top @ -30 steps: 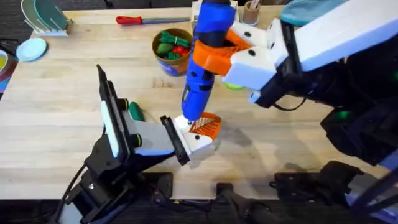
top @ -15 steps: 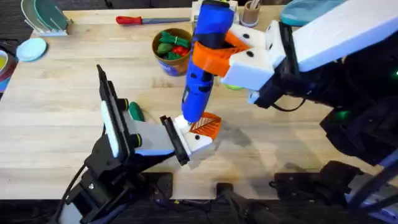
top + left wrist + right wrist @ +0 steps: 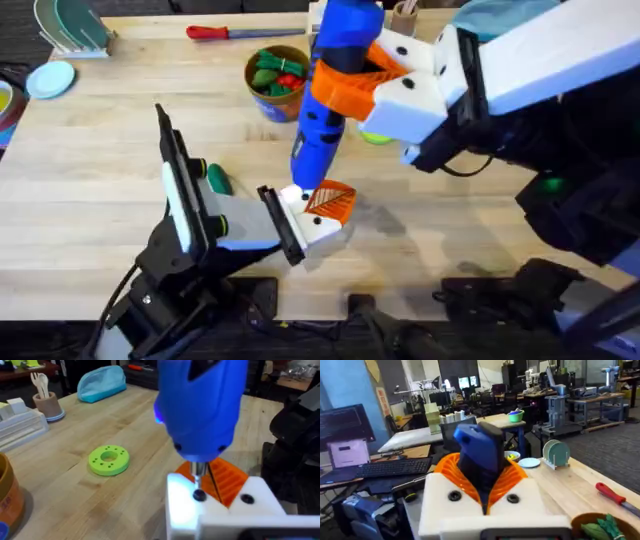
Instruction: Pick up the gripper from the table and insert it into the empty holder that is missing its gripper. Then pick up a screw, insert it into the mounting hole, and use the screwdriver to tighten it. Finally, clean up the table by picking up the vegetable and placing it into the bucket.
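Note:
My right gripper [image 3: 345, 85] is shut on the blue screwdriver [image 3: 325, 100], its orange pads clamping the body. The screwdriver leans down to the left, and its thin bit [image 3: 199, 471] rests on a dark screw [image 3: 198, 495] in the white holder [image 3: 182, 507]. That holder is a finger mount of my left gripper [image 3: 322, 208] and carries the orange ribbed gripper [image 3: 227, 479]. The two orange pads of my left gripper meet, shut on nothing. The dark green vegetable [image 3: 217, 179] lies on the table [image 3: 90, 170] beside my left arm. The tan bucket [image 3: 277, 82] stands behind, holding green and red toys.
A green disc with holes [image 3: 109, 459] lies right of the screwdriver. A red-handled tool [image 3: 225, 32], a pale pen cup [image 3: 47, 402] and a blue pouch [image 3: 102, 384] sit along the far edge. A dish rack [image 3: 70, 25] and a blue plate [image 3: 50, 78] are at the far left.
The right gripper and the screwdriver's top have shifted slightly to the right. The bit stays on the holder. The left arm has not moved.

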`<state>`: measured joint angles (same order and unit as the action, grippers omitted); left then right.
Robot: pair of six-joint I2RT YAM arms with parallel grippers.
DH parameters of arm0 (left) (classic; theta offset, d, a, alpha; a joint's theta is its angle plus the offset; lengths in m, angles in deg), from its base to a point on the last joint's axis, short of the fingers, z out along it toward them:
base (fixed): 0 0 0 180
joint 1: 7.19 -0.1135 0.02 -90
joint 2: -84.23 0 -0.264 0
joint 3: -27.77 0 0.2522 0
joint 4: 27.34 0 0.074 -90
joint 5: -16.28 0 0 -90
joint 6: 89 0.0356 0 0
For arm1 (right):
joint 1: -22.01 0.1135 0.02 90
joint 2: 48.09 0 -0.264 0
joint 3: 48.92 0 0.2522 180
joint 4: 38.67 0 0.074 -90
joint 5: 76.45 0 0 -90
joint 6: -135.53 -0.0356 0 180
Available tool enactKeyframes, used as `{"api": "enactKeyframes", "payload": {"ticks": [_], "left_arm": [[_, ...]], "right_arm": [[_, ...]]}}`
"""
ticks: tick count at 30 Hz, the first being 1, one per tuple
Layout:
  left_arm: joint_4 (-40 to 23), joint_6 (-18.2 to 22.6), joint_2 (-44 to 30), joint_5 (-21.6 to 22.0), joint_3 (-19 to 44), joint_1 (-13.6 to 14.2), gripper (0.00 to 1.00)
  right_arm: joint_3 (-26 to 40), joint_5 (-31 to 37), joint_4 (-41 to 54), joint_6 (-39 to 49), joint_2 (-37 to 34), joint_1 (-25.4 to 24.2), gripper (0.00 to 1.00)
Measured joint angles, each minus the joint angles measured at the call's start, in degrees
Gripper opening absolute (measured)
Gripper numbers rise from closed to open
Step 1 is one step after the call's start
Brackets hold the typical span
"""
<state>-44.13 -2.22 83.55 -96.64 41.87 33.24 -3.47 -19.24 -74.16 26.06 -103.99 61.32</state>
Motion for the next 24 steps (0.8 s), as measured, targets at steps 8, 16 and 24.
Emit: {"api": "enactKeyframes", "payload": {"ticks": [8,16,24], "left_arm": [[0.00,-0.02,0.01,0.00,0.00,0.00,0.006],[0.00,0.00,-0.01,0.00,0.00,0.00,0.006],[0.00,0.00,-0.01,0.00,0.00,0.00,0.006]], "right_arm": [[0.00,-0.04,0.05,-0.02,0.02,-0.55,0.021],[0.01,-0.04,1.72,-0.24,0.00,-0.87,0.021],[0.02,-0.04,1.69,-1.81,0.00,-0.87,0.021]]}}
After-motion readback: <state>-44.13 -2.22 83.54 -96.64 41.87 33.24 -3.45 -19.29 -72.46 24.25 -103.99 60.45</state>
